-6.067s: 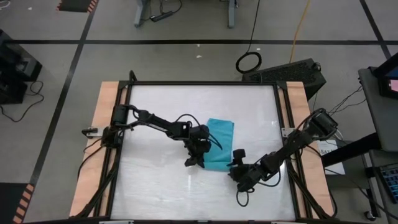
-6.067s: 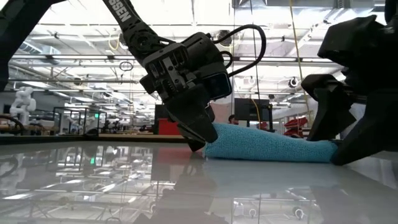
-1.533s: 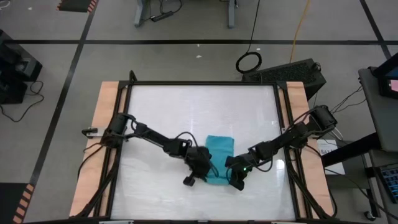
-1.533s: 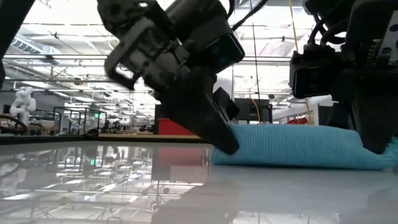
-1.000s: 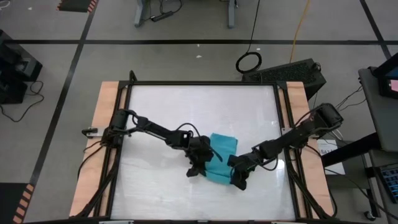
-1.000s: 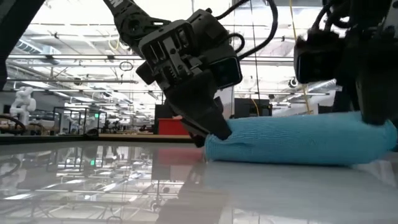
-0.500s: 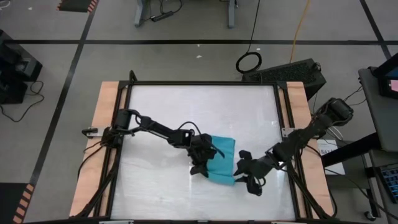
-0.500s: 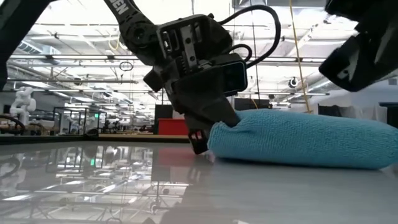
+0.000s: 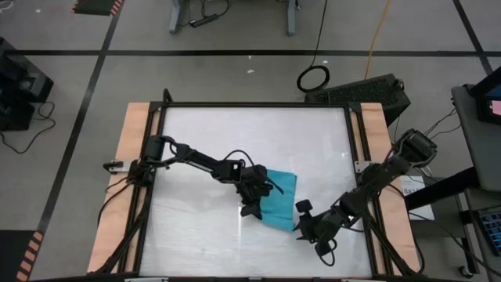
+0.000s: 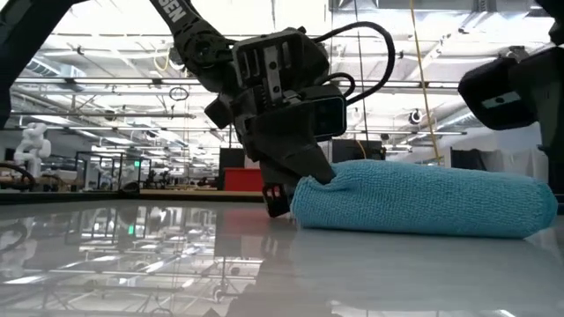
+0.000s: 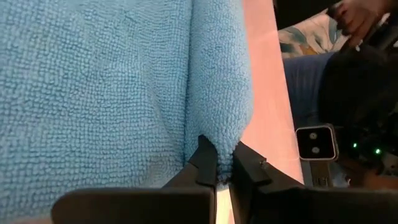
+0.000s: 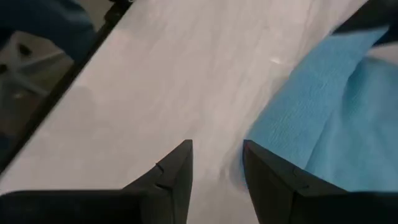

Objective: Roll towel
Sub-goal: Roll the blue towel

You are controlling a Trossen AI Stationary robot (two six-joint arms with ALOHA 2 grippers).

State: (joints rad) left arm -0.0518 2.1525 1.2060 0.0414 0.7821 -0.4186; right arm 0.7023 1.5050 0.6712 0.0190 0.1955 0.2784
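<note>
The turquoise towel (image 9: 280, 197) lies near the table's middle, its near part rolled into a thick roll (image 10: 423, 201) that rests on the table. My left gripper (image 9: 251, 207) is shut on the roll's left end. My right gripper (image 9: 305, 227) is open and empty, just off the towel's near right corner and raised above the table. In the right wrist view its fingers (image 12: 177, 171) stand over bare table, with the towel (image 12: 323, 118) beside them. My left gripper pinches the left end of the rolled fold (image 11: 222, 163) between its two fingertips, several layers bunched together. The fingers slant down from the table's left side and point along the roll. The roll lies on the table, its left end (image 10: 304, 198) against the fingers.
The white tabletop (image 9: 203, 149) has a black frame and wooden side strips (image 9: 133, 157). There is free room to the far and left of the towel. Beyond the right edge, a person's sleeve and hand show in the left wrist view (image 11: 360, 18).
My right gripper has let go of the roll's right end, risen and drawn back toward the table's near right corner. The roll's right end now lies on the table. My left gripper has kept its hold on the left end and shifted a little toward the far edge.
</note>
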